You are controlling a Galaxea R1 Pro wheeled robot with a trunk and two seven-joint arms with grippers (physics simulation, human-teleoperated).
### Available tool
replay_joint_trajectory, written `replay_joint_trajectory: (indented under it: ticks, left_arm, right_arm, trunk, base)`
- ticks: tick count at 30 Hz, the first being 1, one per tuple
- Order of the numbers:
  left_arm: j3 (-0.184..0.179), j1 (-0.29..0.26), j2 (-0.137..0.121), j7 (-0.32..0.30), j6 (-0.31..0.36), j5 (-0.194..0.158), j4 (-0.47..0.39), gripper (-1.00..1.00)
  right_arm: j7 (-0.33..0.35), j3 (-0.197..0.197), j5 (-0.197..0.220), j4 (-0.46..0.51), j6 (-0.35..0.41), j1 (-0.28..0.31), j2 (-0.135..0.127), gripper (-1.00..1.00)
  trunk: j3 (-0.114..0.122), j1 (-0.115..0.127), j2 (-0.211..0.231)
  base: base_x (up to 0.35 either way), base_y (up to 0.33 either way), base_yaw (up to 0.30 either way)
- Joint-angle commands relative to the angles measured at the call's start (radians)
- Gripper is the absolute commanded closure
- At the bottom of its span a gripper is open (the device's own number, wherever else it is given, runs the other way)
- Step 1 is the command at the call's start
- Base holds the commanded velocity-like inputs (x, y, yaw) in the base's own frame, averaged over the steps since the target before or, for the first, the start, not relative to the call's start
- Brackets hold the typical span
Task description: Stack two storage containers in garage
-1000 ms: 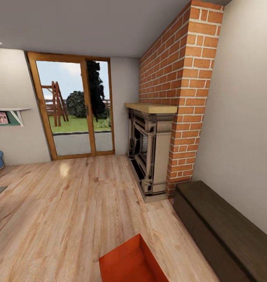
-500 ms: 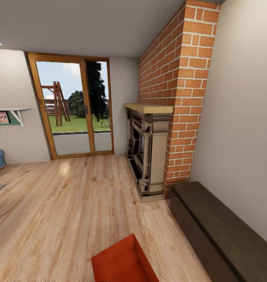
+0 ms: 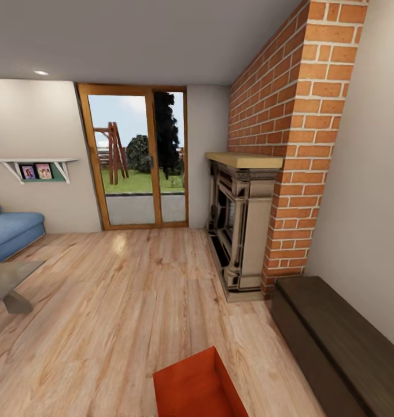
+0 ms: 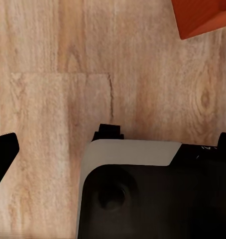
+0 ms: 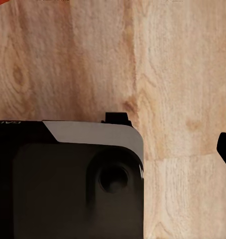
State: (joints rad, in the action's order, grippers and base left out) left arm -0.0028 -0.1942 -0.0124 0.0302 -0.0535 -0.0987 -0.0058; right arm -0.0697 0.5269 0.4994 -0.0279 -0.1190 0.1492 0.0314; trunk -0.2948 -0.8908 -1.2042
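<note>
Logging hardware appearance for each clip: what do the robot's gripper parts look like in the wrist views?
Both wrist views show a glossy black housing with a round recess, capped by a light grey, rounded-corner panel. Black finger tips, the left gripper and right gripper, edge the frames above wood floor.

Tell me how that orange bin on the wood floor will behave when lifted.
The storage container looks like rigid moulded plastic with thin walls, so probably stiff and light. It appears empty. Its flat base should resist tipping, though on the glossy wood floor it may slide if nudged.
</note>
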Motion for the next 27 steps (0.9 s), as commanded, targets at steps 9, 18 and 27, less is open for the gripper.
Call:
replay_joint_trajectory:
  ticks: [9, 18, 27]
  left_arm:
    - [-0.001, -0.001, 0.0, -0.001, -0.003, -0.01, 0.001, -1.0]
    - [-0.001, -0.001, 0.0, -0.001, -0.003, -0.009, 0.002, -1.0]
    - [-0.001, -0.001, 0.0, -0.001, -0.003, -0.01, 0.001, -1.0]
  right_arm:
    - [-0.001, 0.008, 0.008, -0.003, -0.005, 0.001, 0.001, -1.0]
    - [-0.001, 0.009, 0.008, -0.003, -0.005, 0.001, 0.001, -1.0]
    - [-0.001, 0.009, 0.008, -0.003, -0.004, 0.001, 0.001, -1.0]
  trunk:
    - [-0.001, 0.0, -0.001]
    - [-0.001, 0.0, -0.001]
    - [-0.001, 0.0, -0.001]
  base:
    - [0.091, -0.061, 0.106]
    - [0.194, -0.161, 0.001]
    - [0.198, -0.163, 0.0]
